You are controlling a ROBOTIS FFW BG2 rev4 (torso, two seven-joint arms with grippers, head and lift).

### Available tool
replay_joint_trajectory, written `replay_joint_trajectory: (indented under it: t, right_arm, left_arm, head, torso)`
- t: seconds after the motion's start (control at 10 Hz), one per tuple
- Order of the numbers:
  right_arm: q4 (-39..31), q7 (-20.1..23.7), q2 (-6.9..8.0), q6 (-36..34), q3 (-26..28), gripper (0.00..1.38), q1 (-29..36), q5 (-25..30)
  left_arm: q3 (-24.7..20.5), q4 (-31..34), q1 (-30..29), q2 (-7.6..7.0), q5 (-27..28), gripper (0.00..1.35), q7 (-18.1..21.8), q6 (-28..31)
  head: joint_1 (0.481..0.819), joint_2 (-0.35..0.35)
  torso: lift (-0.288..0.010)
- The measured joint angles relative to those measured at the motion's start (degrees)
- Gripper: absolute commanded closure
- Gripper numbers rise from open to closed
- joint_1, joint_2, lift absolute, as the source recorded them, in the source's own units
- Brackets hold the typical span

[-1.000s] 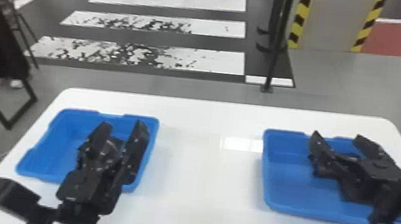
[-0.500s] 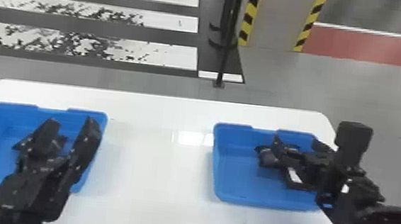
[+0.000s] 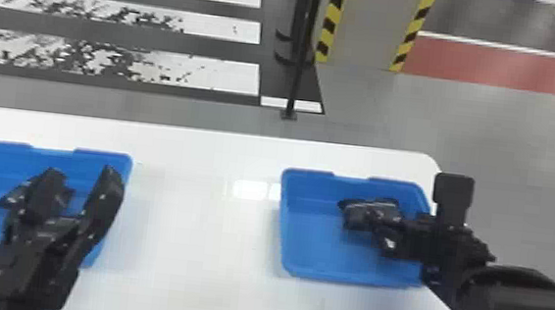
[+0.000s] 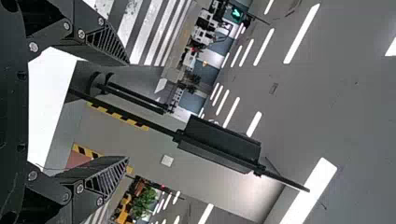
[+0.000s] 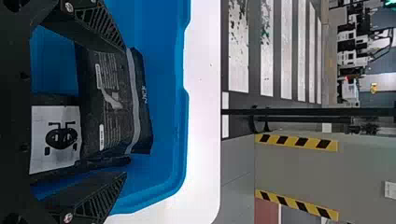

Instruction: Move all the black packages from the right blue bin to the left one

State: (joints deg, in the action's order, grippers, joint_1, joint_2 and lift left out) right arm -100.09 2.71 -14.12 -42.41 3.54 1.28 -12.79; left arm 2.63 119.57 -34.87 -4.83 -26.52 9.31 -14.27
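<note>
Black plastic package with grey stripe sits in right blue bin, between spread fingers of right black pincer. Left pincer gaping too. Probably light, floppy, kinda slick; I'd squeeze both sides, mid-body.

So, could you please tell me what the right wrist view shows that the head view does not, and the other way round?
Right wrist view: the dark drawing on the white label of a black package, and white machines in the background.

Head view: the left blue plastic bin, with a black package in it and the open left claw over it.

Both: the right blue plastic bin, black packaging in it, the right claw, the white table and the grey pillar with yellow-and-black edges.
</note>
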Motion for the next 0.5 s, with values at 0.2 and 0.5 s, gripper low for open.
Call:
replay_joint_trajectory:
  t: [0.2,0.5]
  right_arm:
    - [3.75,1.61,-0.18,-0.09,-0.22,0.09,-2.47,0.74]
    - [7.50,2.37,-0.20,-0.62,-0.99,0.47,-5.09,0.15]
  left_arm:
    - [0.10,-0.58,-0.01,0.00,-0.09,0.36,0.00,-0.37]
    - [0.15,-1.31,0.01,0.00,-0.42,0.36,0.00,-1.22]
  head:
    - [0.695,-0.132]
    - [0.695,-0.123]
  torso:
    - [-0.132]
    - [-0.132]
